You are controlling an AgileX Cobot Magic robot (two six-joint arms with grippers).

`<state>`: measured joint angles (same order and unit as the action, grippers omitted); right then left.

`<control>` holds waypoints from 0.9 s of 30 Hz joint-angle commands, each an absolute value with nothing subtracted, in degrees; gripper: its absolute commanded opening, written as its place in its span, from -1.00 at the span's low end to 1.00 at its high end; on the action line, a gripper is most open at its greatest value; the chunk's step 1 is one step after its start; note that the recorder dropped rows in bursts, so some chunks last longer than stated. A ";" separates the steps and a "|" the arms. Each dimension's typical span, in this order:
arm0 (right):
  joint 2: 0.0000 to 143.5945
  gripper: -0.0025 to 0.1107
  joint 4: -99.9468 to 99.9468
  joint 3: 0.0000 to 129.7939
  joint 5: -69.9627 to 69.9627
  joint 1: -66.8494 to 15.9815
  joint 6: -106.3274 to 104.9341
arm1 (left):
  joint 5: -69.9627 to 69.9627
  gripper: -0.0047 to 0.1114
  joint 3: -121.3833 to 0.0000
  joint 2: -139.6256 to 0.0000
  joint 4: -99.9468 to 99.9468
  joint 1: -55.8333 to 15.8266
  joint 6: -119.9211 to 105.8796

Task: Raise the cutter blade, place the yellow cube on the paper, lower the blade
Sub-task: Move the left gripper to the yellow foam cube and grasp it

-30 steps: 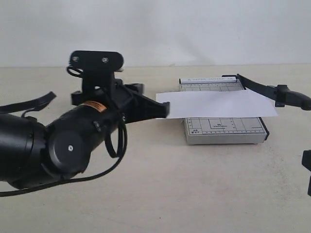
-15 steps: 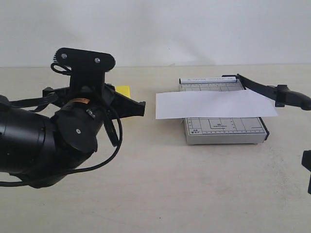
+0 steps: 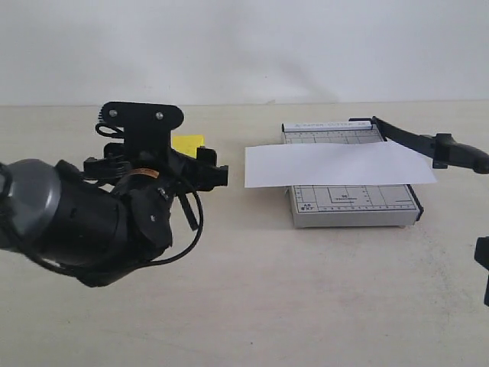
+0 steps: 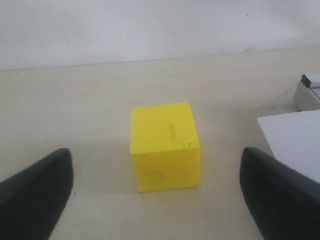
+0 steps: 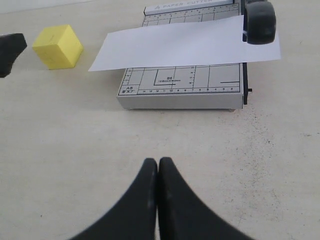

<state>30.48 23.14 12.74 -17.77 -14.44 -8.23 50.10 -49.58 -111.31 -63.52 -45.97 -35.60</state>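
Left end effector (image 4: 154, 155) lower than before, fingers (image 4: 40, 190) apart, facing yellow cube (image 4: 165, 145)

The left arm (image 3: 69, 222) is built of bulky rounded links, glossy black, with one shaded grey. A black bracket (image 3: 141, 118) is fastened with two silver screws above a small orange label (image 3: 145, 173) and looped black cables (image 3: 189, 212). Matte black, rounded fingers (image 4: 35, 195) are fitted to the left gripper (image 4: 156, 170). Those of the right gripper (image 5: 158, 165) are black and tapered.

I get bright, even, diffuse light; the yellow cube (image 4: 165, 147) throws only a faint shadow on the counter (image 4: 100, 100). My left wrist picture looks slightly soft.
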 commanded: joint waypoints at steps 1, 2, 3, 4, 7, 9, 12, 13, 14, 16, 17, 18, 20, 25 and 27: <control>30.58 -0.96 22.70 12.65 -17.80 -14.31 -7.98 | 50.99 0.64 -55.45 -117.13 -57.38 -42.54 -33.47; 30.58 -0.96 22.70 12.65 -17.80 -14.31 -7.98 | 50.85 0.63 -58.04 -119.34 -56.09 -41.17 -33.47; 30.58 -0.96 22.70 12.65 -17.80 -14.31 -7.98 | 50.41 0.63 -59.26 -120.17 -56.09 -40.63 -33.47; 30.58 -0.96 22.70 12.65 -17.80 -14.31 -7.98 | 48.46 0.63 -62.44 -122.28 -56.09 -39.13 -33.47; 30.58 -0.96 22.70 12.65 -17.80 -14.31 -7.98 | 42.43 0.63 -68.53 -126.36 -55.52 -36.68 -34.60; 30.58 -0.96 22.87 12.65 -17.80 -14.31 -7.98 | 40.33 0.63 -71.77 -129.15 -55.39 -35.87 -35.89; 30.58 -0.96 22.87 12.65 -17.80 -14.31 -7.98 | 37.78 0.63 -75.09 -132.34 -55.25 -35.50 -41.06; 30.58 -0.96 22.87 12.65 -17.80 -14.31 -7.98 | 37.50 0.63 -75.56 -132.82 -55.25 -35.50 -41.60; 30.58 -0.96 22.87 12.65 -17.80 -14.31 -7.98 | 37.50 0.63 -75.67 -133.18 -55.25 -35.50 -41.60; 30.58 -0.96 22.87 12.65 -17.80 -14.31 -7.98 | 38.09 0.62 -75.71 -133.46 -56.35 -35.50 -41.60; 30.58 -0.96 22.87 12.65 -17.80 -14.31 -7.98 | 38.10 0.60 -75.71 -133.46 -57.38 -35.50 -41.60; 30.58 -0.96 22.87 12.65 -17.80 -14.31 -7.98 | 38.10 0.57 -75.71 -133.46 -57.89 -35.39 -41.60; 30.58 -0.96 22.87 12.65 -17.80 -14.31 -7.98 | 38.10 0.48 -75.71 -133.46 -58.06 -35.12 -41.60; 30.58 -0.96 23.08 12.65 -17.80 -14.31 -7.81 | 37.86 -0.05 -75.71 -133.46 -58.06 -34.90 -41.60; 30.58 -0.96 23.33 12.65 -17.80 -14.31 -7.82 | 37.97 -0.36 -75.71 -133.13 -58.06 -34.90 -42.00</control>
<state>30.48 23.14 12.74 -17.77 -14.44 -7.94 37.69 -75.26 -133.46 -57.50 -35.03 -41.42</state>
